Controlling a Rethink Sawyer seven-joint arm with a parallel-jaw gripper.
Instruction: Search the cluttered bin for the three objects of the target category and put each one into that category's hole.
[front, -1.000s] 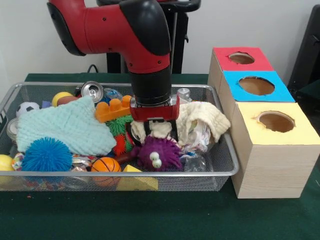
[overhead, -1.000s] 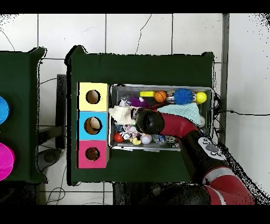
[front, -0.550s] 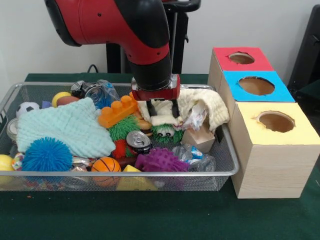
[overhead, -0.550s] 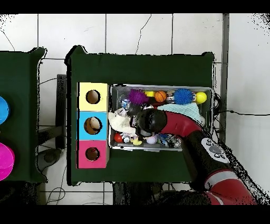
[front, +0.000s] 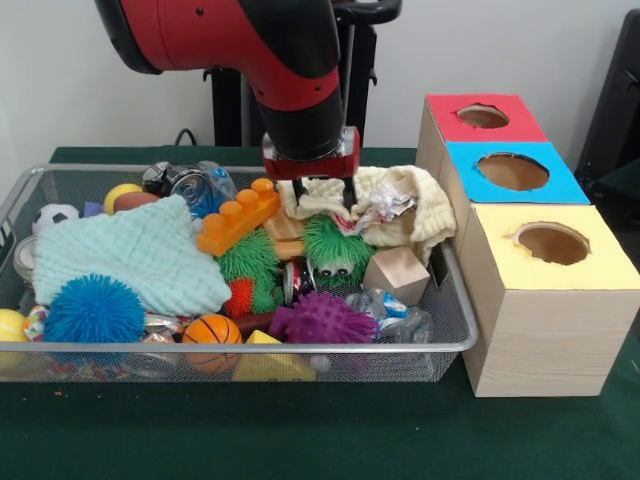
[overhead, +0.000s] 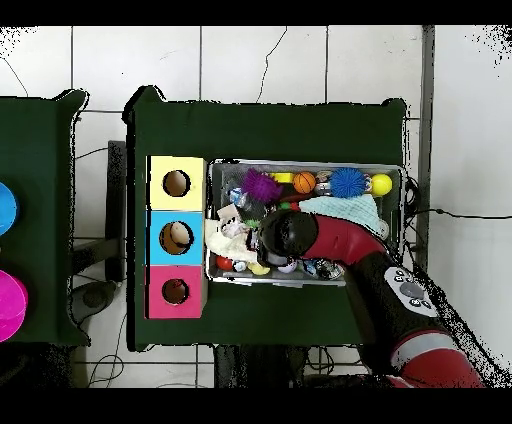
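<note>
Green cloth is covering the table (front: 330, 440); you're looking at a wire bin (front: 440, 330) packed with toys, sitting just beside three wooden boxes. Going from your near end, those are the yellow-topped box (front: 545, 275), blue-topped box (front: 512, 172) and red-topped box (front: 483, 117), each showing a round hole. Your gripper (front: 324, 197) is hanging above the bin's middle, its two dark fingers (front: 351, 192) pinching together on the cream knit cloth (front: 420, 205), which is draping toward 3 o'clock against the bin wall by the boxes. At 6 o'clock from the gripper, a green fuzzy toy with eyes (front: 335, 250) is lying beside a wooden cube (front: 397, 273). At 9 o'clock an orange building brick (front: 236, 218) is resting tilted on the pale teal cloth (front: 130, 255). Toward the front rim you're seeing a purple spiky toy (front: 322, 320), a small basketball (front: 211, 331) and a blue spiky ball (front: 94, 310). Overhead, the arm (overhead: 345, 245) is covering the bin's centre.
</note>
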